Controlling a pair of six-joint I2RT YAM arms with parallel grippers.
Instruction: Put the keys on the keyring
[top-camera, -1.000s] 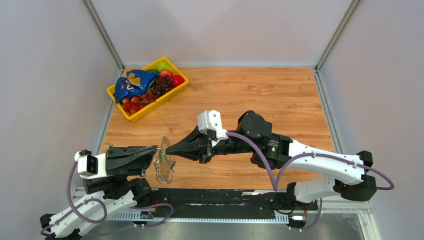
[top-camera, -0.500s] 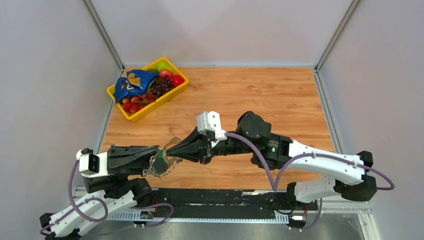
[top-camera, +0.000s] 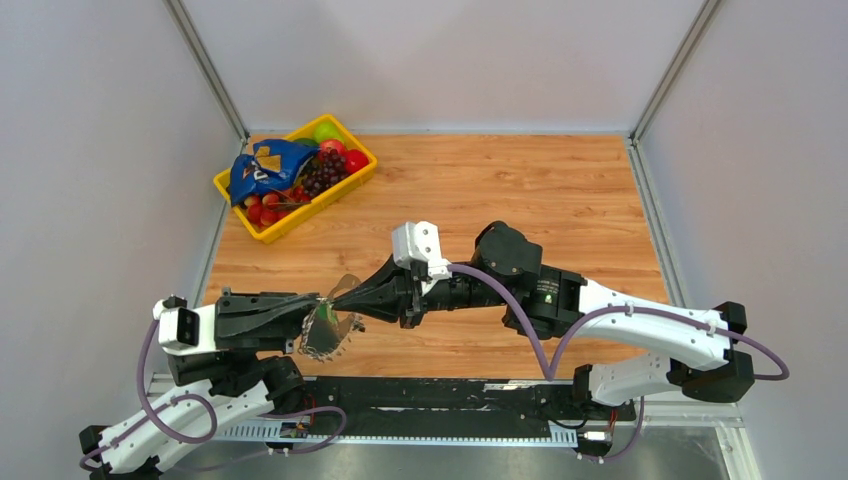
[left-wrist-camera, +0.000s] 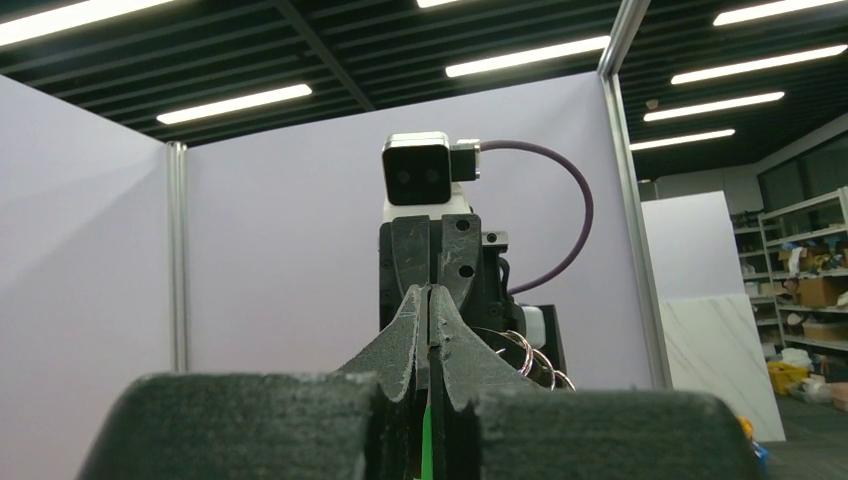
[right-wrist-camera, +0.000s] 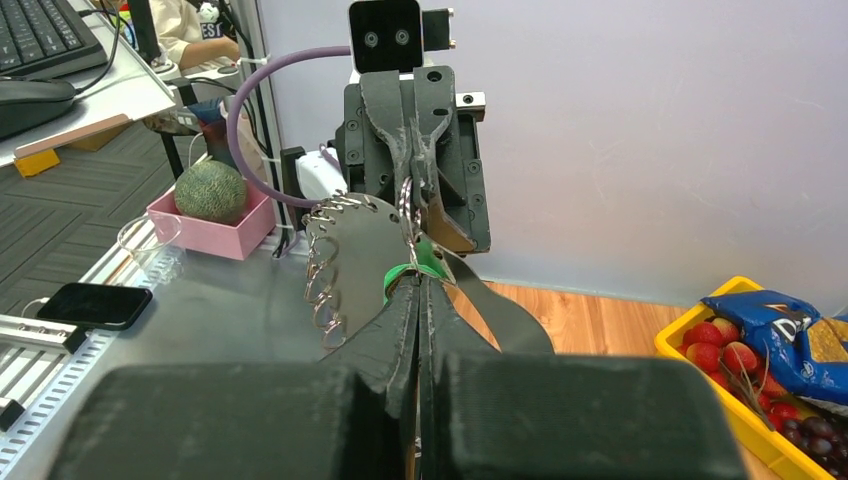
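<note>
Hardly shifted in the last half second, your left gripper (top-camera: 319, 299) and right gripper (top-camera: 337, 298) meet tip to tip above the near-left part of the table (top-camera: 560, 190). Left is clamped on the keyring (top-camera: 327, 335), which hangs beneath and has swung slightly rightward. Right's fingers are pressed together on the green key (right-wrist-camera: 405, 268), against the keyring.

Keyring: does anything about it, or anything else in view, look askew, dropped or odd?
Nothing looks spilled or damaged. The keyring hangs tilted in the air, pinched between the left gripper and the right gripper, which meet tip to tip, with the green key at the pinch.
</note>
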